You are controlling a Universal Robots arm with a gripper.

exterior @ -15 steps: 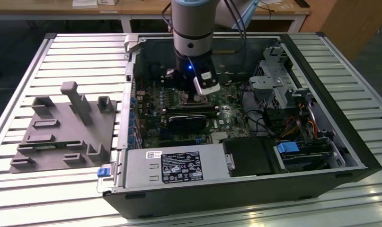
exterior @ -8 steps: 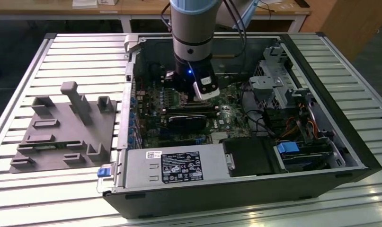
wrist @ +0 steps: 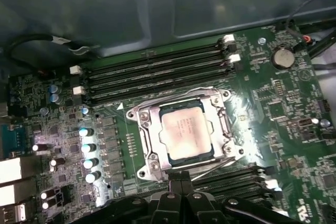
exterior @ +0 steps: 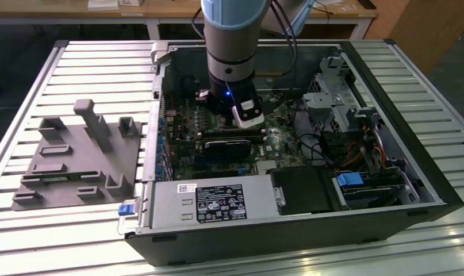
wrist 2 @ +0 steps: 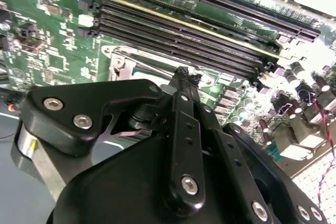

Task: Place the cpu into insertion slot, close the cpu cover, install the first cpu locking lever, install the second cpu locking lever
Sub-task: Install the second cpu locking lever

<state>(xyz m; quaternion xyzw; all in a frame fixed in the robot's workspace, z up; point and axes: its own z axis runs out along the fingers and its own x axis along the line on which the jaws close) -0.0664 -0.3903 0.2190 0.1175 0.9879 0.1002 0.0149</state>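
In the first wrist view the cpu (wrist: 186, 132), a silvery-tan square, lies in the insertion slot (wrist: 148, 153) on the green board. The cpu cover (wrist: 224, 124), a silvery frame with a window, lies flat around the chip. One thin lever rod (wrist: 220, 162) runs along the socket side nearest my gripper, and another (wrist: 173, 99) runs along the far side. My gripper (wrist: 181, 177) is shut, its tips just off the near socket edge, with nothing seen between them. The second wrist view shows the gripper (wrist 2: 181, 74) above a socket corner (wrist 2: 119, 59). In the exterior view the gripper (exterior: 245, 118) is inside the case.
Long black memory slots (wrist: 157, 72) flank the socket on both sides. Capacitors (wrist: 86, 148) and a coin battery (wrist: 283, 56) stand nearby. The case walls, a power supply (exterior: 209, 201) and a drive cage (exterior: 332, 109) hem the arm in. A grey fixture plate (exterior: 78, 155) lies at the exterior view's left.
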